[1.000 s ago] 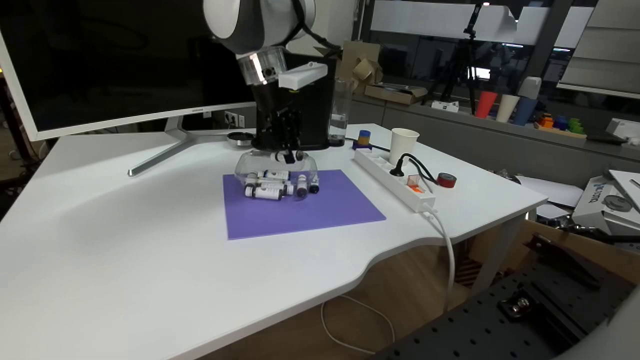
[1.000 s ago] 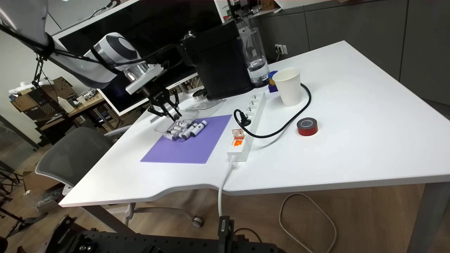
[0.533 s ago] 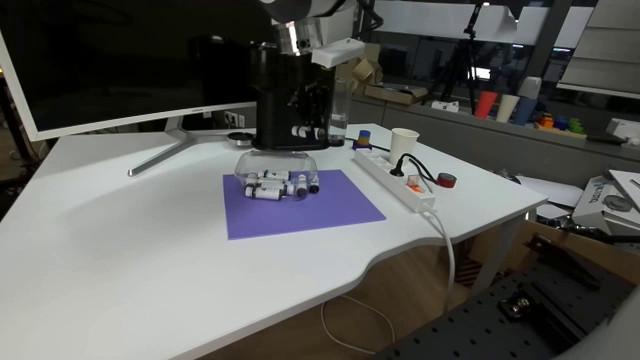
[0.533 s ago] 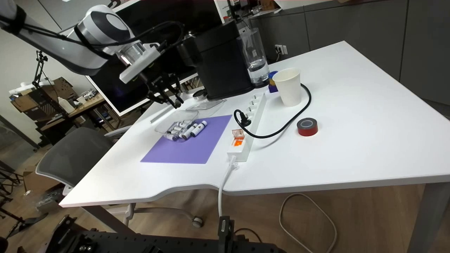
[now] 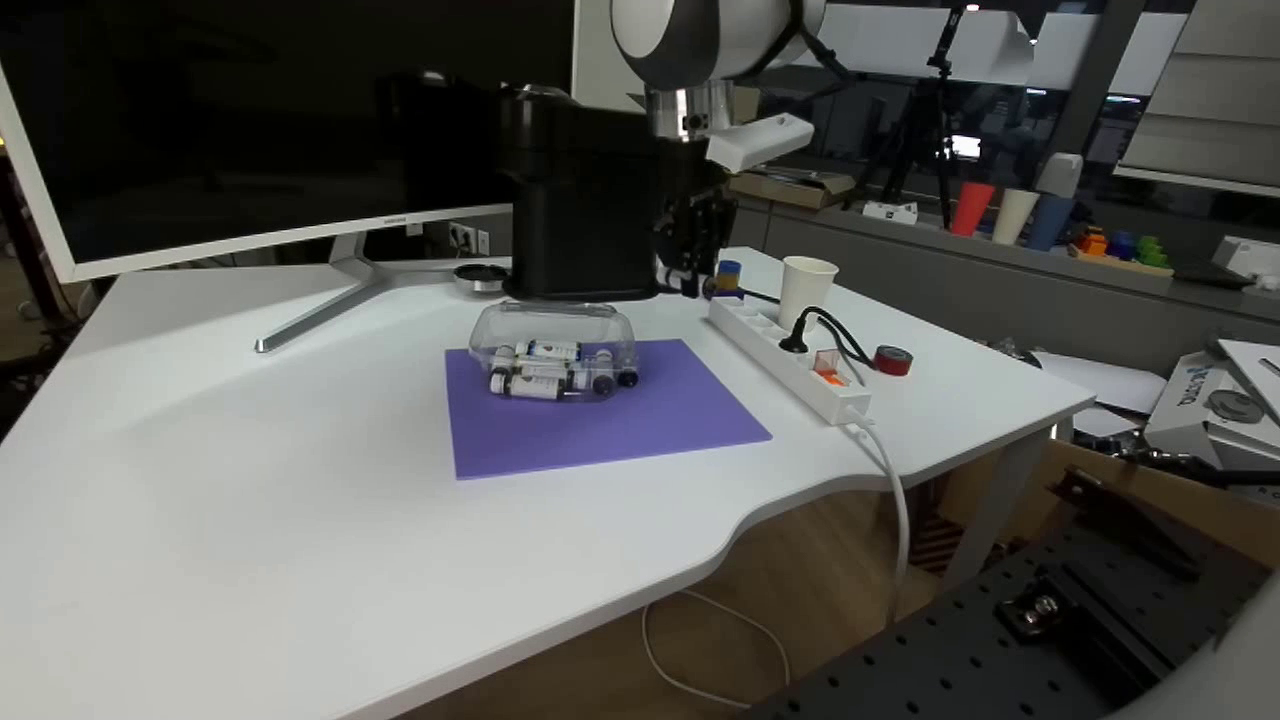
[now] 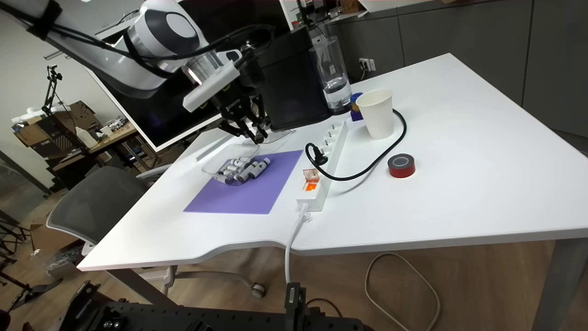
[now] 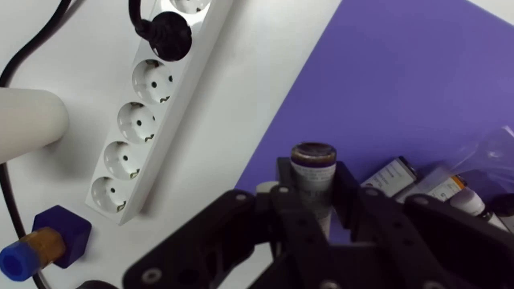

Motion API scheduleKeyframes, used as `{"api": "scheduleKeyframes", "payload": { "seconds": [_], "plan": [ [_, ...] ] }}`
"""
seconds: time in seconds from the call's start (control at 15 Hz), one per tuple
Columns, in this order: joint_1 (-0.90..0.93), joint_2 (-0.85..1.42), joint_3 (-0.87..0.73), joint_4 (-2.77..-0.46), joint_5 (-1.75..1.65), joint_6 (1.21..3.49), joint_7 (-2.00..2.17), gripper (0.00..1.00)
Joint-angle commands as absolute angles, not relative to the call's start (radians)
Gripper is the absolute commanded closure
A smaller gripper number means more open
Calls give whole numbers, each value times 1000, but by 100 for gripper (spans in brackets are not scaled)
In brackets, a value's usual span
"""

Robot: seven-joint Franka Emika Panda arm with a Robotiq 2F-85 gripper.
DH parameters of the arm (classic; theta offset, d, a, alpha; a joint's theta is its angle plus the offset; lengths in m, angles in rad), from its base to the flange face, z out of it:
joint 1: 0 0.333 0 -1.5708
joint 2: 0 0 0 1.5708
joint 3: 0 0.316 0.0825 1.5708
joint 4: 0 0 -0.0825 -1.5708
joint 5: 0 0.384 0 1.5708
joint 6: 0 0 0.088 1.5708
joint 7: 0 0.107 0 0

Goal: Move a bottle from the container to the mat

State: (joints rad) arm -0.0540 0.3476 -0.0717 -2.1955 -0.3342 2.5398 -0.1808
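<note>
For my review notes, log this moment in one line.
fingers: closed on bottle; bottle: held aloft, off mat; clear tub: more bottles inside; placement: not done

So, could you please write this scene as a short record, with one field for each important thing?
Gripper: shut on a bottle, held in the air
Mat: purple, flat on the white table; the bottle is not yet set on it
Clear tub: at the mat's edge, with other bottles lying in or against it; which, hard to tell
Power strip: white, beside the mat, black plug in one socket
Paper cup: upright, beside the strip
Tape: red and dark roll, lying flat on the table
</note>
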Motion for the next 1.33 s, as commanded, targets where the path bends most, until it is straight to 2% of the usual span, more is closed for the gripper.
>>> {"api": "scheduleKeyframes", "payload": {
  "seconds": [0.0,0.4,0.47,0.53,0.6,0.67,1.0,1.13,1.27],
  "plan": [
    [-53,399,-81,-2179,-329,2534,-173,93],
    [-51,497,-91,-2156,-330,2532,-168,93],
    [-53,512,-89,-2148,-324,2525,-171,84],
    [-52,523,-90,-2144,-321,2521,-170,47],
    [-51,531,-90,-2139,-321,2515,-170,46],
    [-50,532,-89,-2139,-318,2509,-170,40],
    [-34,480,-78,-2178,-304,2495,-160,6],
    [-15,441,-78,-2199,-293,2462,-126,0],
    [7,394,-82,-2223,-286,2438,-79,0]
  ]
}}
